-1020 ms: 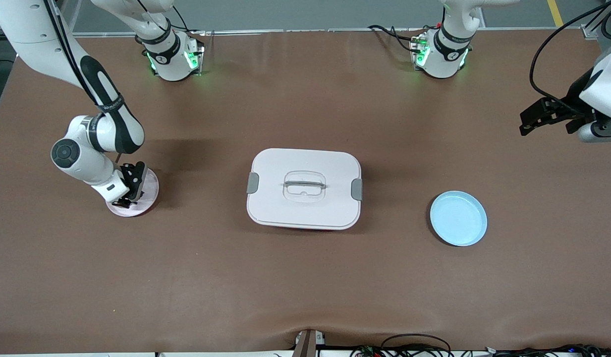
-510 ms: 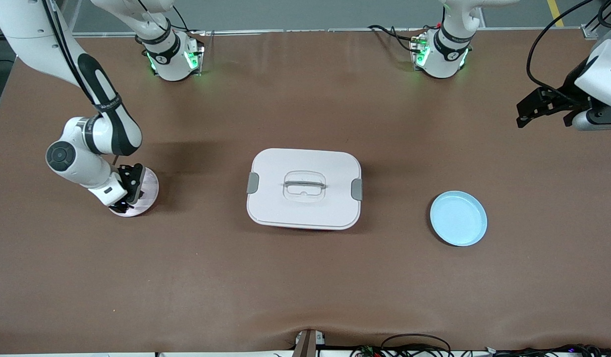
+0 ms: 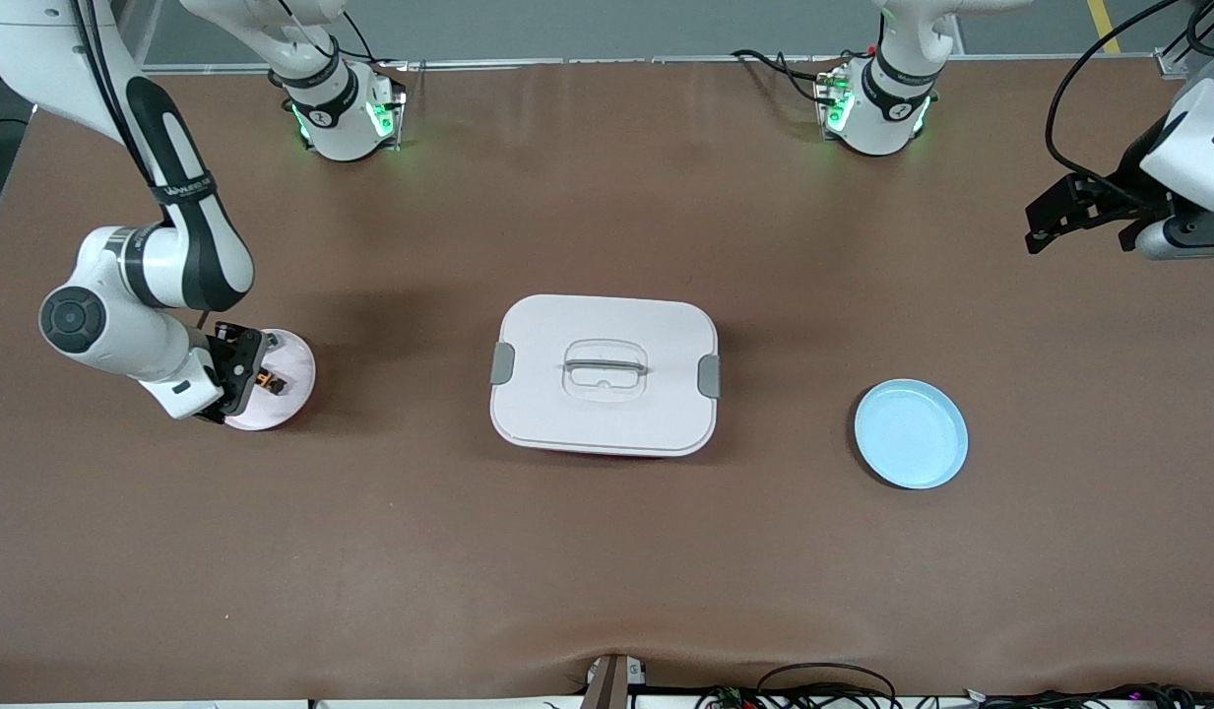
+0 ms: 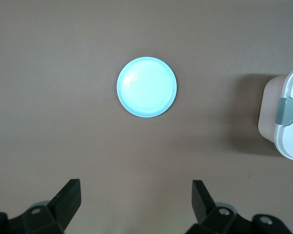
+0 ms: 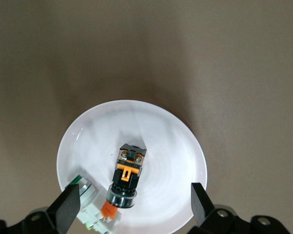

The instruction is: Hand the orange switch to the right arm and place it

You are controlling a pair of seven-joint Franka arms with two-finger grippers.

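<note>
Right end effector point(image 3: 240, 372) drawn back off the orange switch point(image 5: 128, 173), fingers apart, switch lying in white plate point(image 5: 185, 161), left end effector point(image 3: 1050, 212) waiting, spread wide, over counter point(image 3: 607, 551).

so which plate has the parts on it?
The pink plate at the right arm's end, under the right pincer: it holds the orange switch and another small part. The blue plate is bare.

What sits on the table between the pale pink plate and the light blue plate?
A white lidded box with grey side clips stands between the pale pink plate and the light blue plate; the front view shows it.
</note>
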